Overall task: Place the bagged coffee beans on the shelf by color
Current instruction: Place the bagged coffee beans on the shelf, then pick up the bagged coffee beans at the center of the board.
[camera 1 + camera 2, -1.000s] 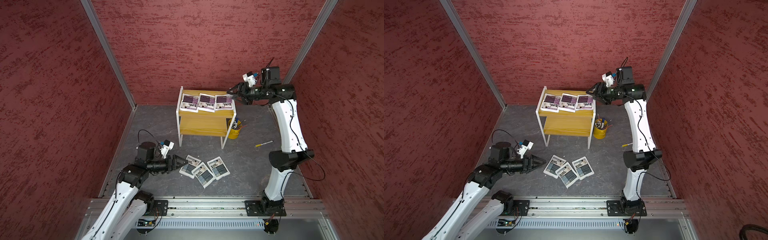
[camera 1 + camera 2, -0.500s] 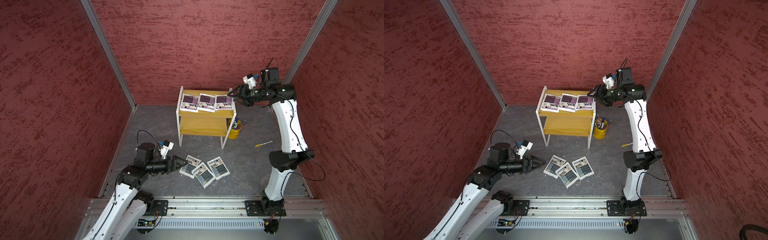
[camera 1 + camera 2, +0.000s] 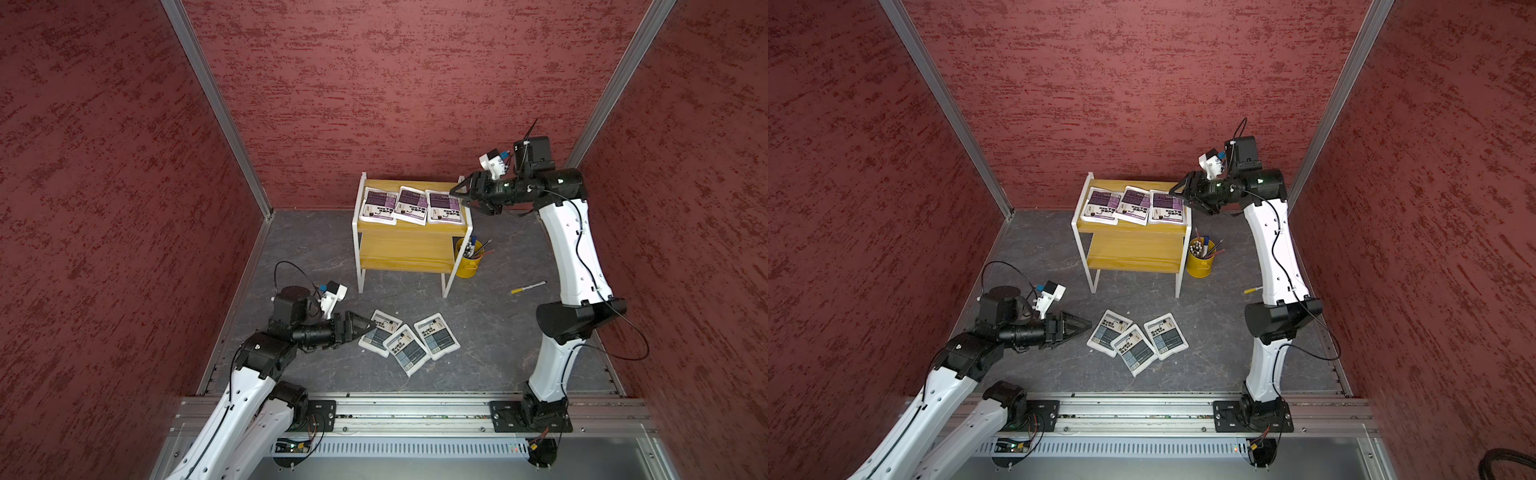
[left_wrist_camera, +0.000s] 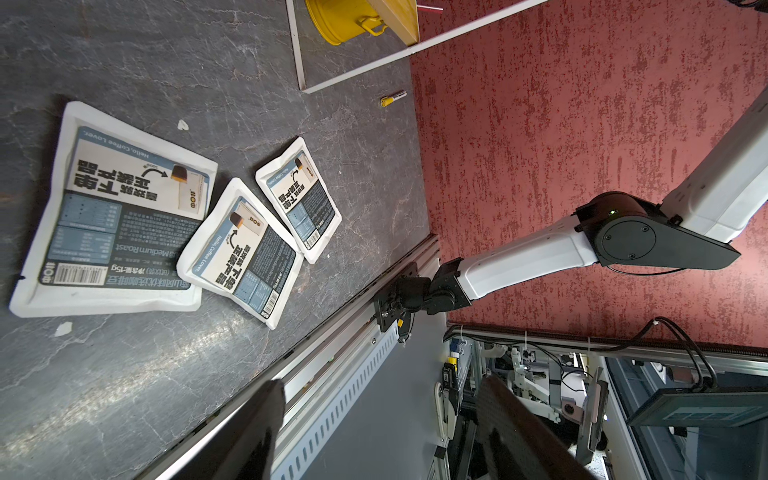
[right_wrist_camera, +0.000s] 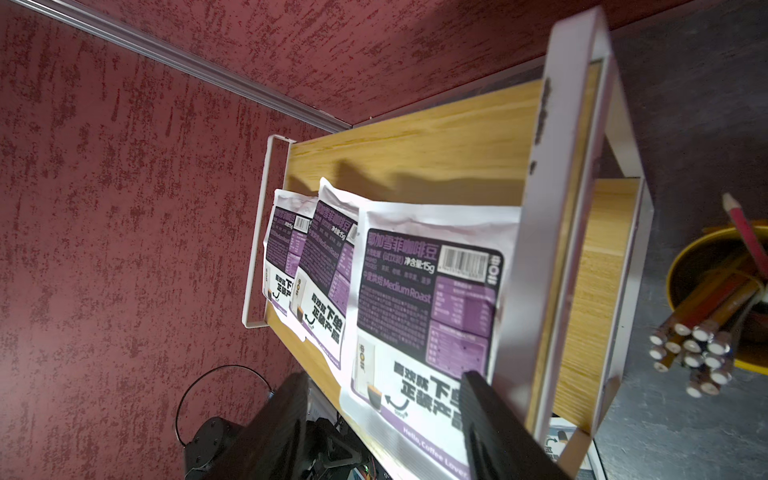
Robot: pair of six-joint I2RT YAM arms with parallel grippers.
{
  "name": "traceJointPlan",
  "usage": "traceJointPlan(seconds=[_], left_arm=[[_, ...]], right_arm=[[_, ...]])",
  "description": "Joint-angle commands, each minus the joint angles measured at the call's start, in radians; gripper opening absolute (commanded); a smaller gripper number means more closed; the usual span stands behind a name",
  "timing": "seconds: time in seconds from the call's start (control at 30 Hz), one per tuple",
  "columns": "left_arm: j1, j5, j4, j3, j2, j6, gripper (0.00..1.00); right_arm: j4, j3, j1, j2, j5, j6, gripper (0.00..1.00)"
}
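Observation:
Three purple-labelled bagged coffee beans (image 3: 412,205) (image 5: 428,291) lie side by side on the top board of the shelf (image 3: 405,249). Three grey-blue ones (image 3: 406,350) (image 4: 245,253) lie overlapping on the dark floor in front of it. My left gripper (image 3: 372,324) (image 4: 382,384) hovers low at the left edge of the leftmost grey-blue bag (image 3: 1109,330). It is open and holds nothing. My right gripper (image 3: 453,195) (image 5: 384,378) is open and empty. It hangs at the right end of the top board, beside the rightmost purple bag (image 3: 444,206).
A yellow pen cup (image 3: 468,262) full of pencils stands against the shelf's right legs. A yellow-capped marker (image 3: 528,287) lies on the floor to its right. Red walls close in three sides, and a metal rail (image 3: 415,411) runs along the front.
My left jaws have opened slightly wider. Both arms have barely moved, and the middle and rightmost purple bags have shifted slightly left; the other bags lie where they were.

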Motion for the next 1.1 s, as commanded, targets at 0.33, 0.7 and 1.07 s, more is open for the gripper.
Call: traceJointPlan(seconds=[0.33,0.7,1.07], left_arm=[[0.011,-0.025,-0.008,-0.001,-0.006,0.027,0.78],[0.007,-0.043,0.056,-0.062,0.006,-0.008,0.78],[-0.161,-0.170,0.236,-0.233,0.024,-0.174,0.78]], right_arm=[[0.069,-0.010,0.024,-0.086,-0.002,0.014,0.62],[0.311,-0.706,0.277,-0.550,0.073,0.098,0.62],[0.630,-1.455,0.658,-0.736,0.303,0.307,0.62]])
